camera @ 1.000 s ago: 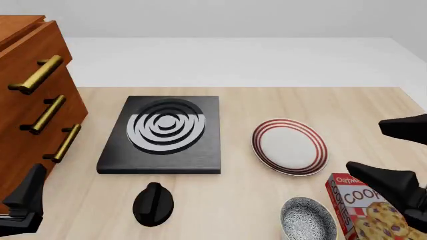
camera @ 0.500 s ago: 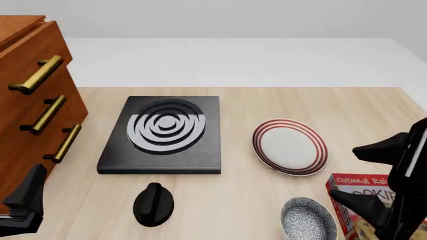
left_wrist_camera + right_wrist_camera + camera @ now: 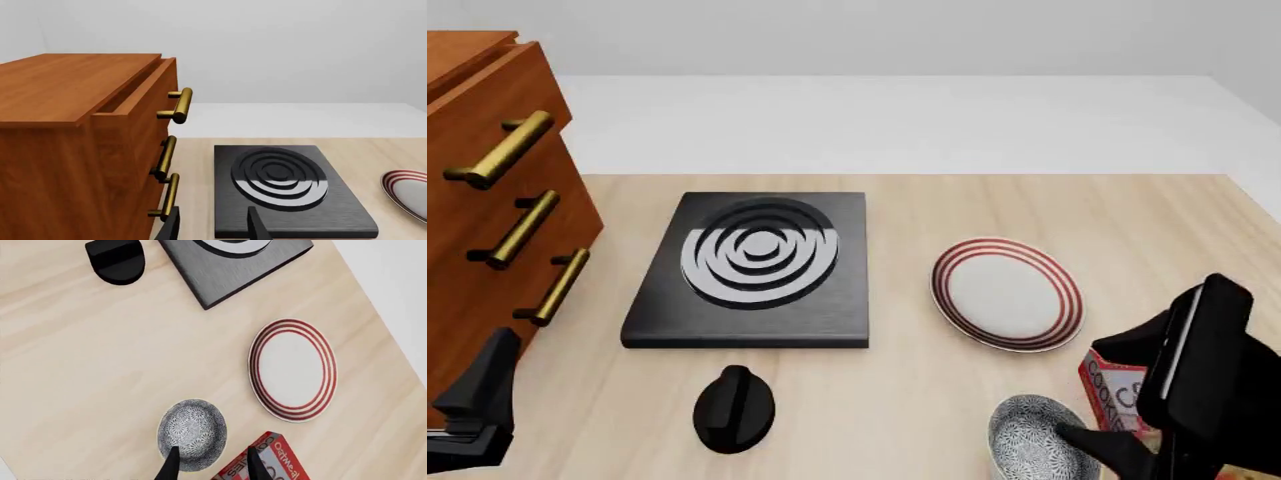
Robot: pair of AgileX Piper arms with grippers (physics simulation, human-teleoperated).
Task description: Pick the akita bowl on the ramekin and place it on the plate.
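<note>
The akita bowl (image 3: 1034,440), grey-white speckled inside, stands near the table's front edge, right of centre; in the right wrist view the akita bowl (image 3: 192,434) lies just ahead of the fingers. The ramekin is hidden. Behind the bowl lies the red-ringed plate (image 3: 1008,293), with nothing on it; the plate (image 3: 292,369) also shows at the edge of the left wrist view (image 3: 407,192). My right gripper (image 3: 1090,392) hangs open just right of the bowl and holds nothing (image 3: 212,467). My left gripper (image 3: 481,410) stays open at the front left (image 3: 213,227).
A black stove slab (image 3: 754,265) with a ringed burner lies left of the plate. A black knob (image 3: 734,408) sits in front of it. A wooden drawer cabinet (image 3: 494,200) fills the left side. A red cookie box (image 3: 1108,385) stands right of the bowl, mostly behind my right arm.
My right gripper has swung in from the right edge, down and leftward to beside the bowl, and now covers most of the cookie box. The left arm has not moved.
</note>
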